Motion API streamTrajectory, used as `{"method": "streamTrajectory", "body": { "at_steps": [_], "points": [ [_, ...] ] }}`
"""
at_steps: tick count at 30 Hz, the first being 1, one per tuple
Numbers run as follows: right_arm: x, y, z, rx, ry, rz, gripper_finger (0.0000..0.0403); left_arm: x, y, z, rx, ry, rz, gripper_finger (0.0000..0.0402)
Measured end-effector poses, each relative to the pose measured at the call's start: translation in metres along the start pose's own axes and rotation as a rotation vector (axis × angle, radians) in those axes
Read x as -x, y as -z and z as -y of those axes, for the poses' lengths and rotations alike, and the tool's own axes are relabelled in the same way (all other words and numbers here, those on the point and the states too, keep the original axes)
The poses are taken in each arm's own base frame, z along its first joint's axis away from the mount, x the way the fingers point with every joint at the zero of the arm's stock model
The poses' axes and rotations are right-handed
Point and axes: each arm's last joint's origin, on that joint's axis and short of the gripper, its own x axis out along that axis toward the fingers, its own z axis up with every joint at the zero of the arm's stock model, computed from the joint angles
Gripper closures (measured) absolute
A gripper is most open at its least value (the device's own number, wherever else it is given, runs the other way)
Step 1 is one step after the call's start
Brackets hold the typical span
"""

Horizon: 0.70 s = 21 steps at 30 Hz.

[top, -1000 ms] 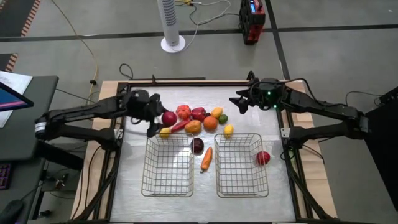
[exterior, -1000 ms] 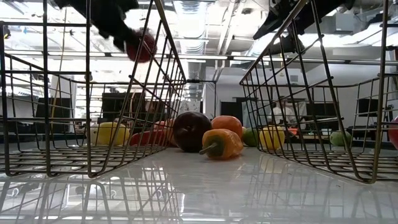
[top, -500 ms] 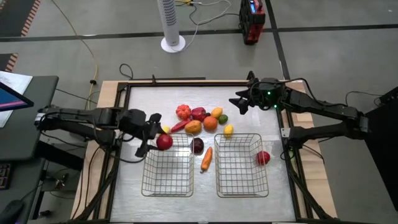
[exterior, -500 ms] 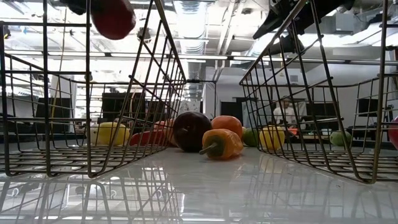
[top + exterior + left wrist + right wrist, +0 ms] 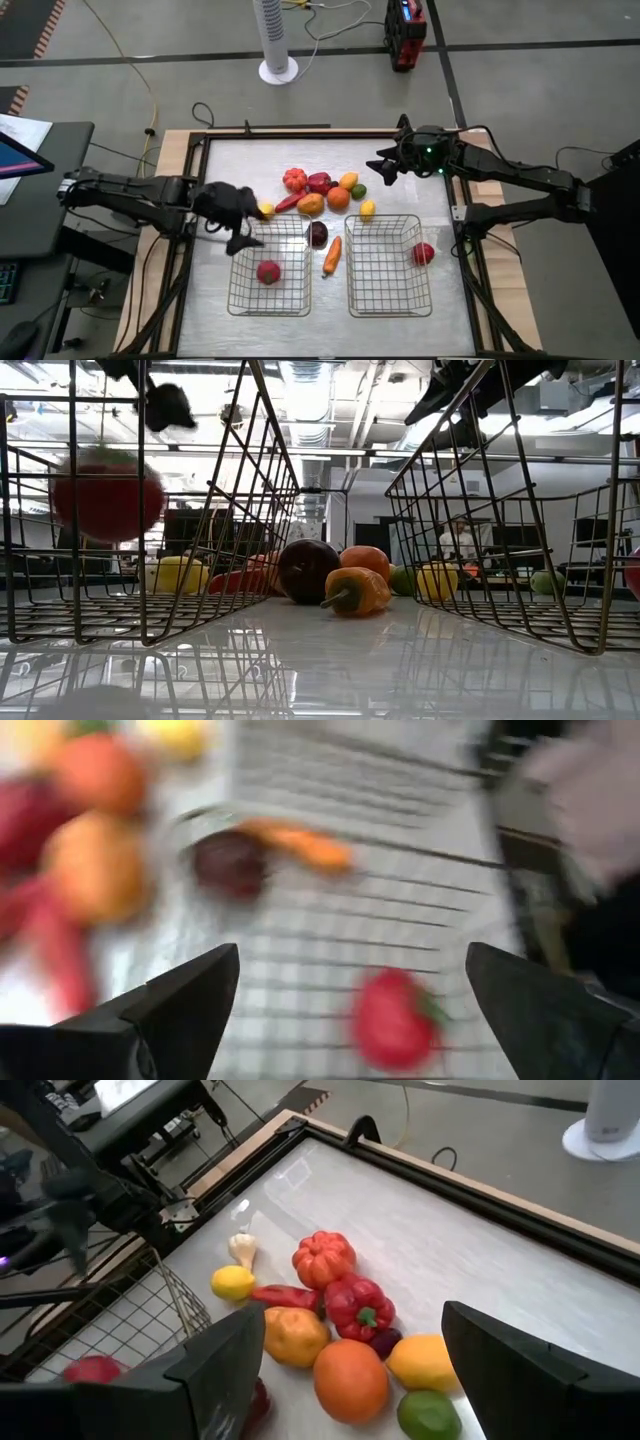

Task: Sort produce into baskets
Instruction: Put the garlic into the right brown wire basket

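My left gripper (image 5: 236,228) (image 5: 350,960) is open and empty above the far left corner of the left wire basket (image 5: 240,300). A red round fruit (image 5: 268,271) (image 5: 390,1020) is inside that basket. In the low view it (image 5: 107,493) is blurred and above the basket's floor. My right gripper (image 5: 385,166) (image 5: 352,1320) is open and empty, held above the table's far right part. The other produce lies in a pile (image 5: 320,192) on the table beyond the baskets. The right basket (image 5: 390,300) stands beside the left one.
A dark purple round (image 5: 318,234) and an orange pepper (image 5: 332,256) lie between the baskets. Another red fruit (image 5: 423,253) sits at the right basket's right wall. A yellow fruit (image 5: 367,209) lies by the right basket's far edge. A raised frame (image 5: 300,131) borders the table.
My left gripper has carried the red fruit from the pile toward the table's near edge, over the left basket, and has let it go. The fruit has dropped into the basket, away from the fingers. My right arm has kept still.
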Motion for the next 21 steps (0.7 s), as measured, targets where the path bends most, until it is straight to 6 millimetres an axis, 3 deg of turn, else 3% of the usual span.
{"method": "streamTrajectory", "body": {
  "at_steps": [7,15,21],
  "points": [
    [0.0,0.001,-0.002,-0.022,-0.008,-0.002,0.0072,0.008,0.007,-0.04,0.202,-0.235,-0.125,0.0047],
    [0.0,0.0,-0.002,-0.039,-0.006,0.001,0.0072,0.021,0.014,-0.074,0.114,-0.409,-0.233,0.0082],
    [0.0,0.0,-0.001,-0.042,-0.002,0.004,0.0072,0.022,0.022,-0.106,0.19,-0.431,-0.291,0.0111]
  ]
}}
